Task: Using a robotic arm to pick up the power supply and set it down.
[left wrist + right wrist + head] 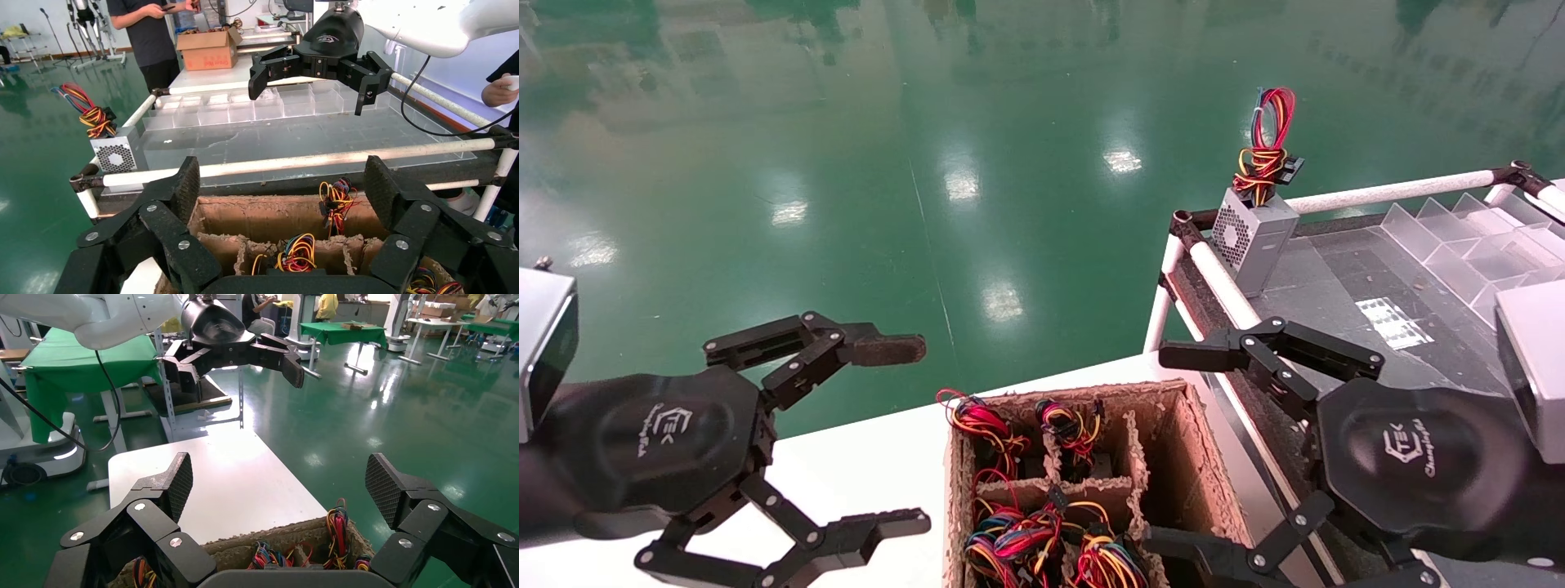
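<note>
While both grippers are hanging spread wide and empty, left [903,433] at eight o'clock, right [1173,445] at four, power supplies [1042,523] are sitting wires-up in the box [1173,457] at six.

A cardboard box [1214,482] with wire bundles [1042,539] sits at 6 o'clock. Clear plastic dividers [1467,237] lie at 3 o'clock on the grey worktable [1344,269].

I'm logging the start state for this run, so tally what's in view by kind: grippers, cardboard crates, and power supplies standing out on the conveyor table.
Grippers: 2, left gripper and right gripper, both open, either side of the crate
Cardboard crate of wired units: 1
Power supply on the conveyor table: 1
Total: 4
</note>
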`<state>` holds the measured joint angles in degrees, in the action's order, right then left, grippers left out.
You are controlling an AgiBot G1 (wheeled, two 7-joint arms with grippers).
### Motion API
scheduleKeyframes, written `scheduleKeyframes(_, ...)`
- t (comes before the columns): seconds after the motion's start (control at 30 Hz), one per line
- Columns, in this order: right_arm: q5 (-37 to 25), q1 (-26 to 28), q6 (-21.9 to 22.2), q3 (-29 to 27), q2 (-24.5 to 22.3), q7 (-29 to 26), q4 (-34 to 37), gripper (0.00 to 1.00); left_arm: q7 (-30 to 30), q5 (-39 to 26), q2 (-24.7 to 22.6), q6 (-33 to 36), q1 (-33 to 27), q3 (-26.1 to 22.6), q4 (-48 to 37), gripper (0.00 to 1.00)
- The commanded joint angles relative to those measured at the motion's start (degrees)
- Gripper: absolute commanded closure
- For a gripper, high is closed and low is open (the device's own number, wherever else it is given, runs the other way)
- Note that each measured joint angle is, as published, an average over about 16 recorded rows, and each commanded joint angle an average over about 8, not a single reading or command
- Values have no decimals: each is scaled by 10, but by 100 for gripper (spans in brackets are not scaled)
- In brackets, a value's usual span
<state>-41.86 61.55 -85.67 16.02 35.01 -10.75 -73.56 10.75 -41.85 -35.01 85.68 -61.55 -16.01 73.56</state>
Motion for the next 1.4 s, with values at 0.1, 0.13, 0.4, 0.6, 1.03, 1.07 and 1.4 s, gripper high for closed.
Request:
scheduleKeyframes(0.1,0,0,0,0,0,0,0,0,0,0,0,0,0,0,0,100)
scheduleKeyframes(0.13,0,0,0,0,0,0,0,0,0,0,0,0,0,0,0,100)
scheduleKeyframes(0.4,0,0,0,0,0,0,0,0,0,0,0,0,0,0,0,100)
scheduleKeyframes(0.6,0,0,0,0,0,0,0,0,0,0,0,0,0,0,0,100)
scheduleKeyframes(1.03,0,0,0,0,0,0,0,0,0,0,0,0,0,0,0,100)
scheduleKeyframes(1.07,0,0,0,0,0,0,0,0,0,0,0,0,0,0,0,100)
scheduleKeyframes(1.4,0,0,0,0,0,0,0,0,0,0,0,0,0,0,0,100)
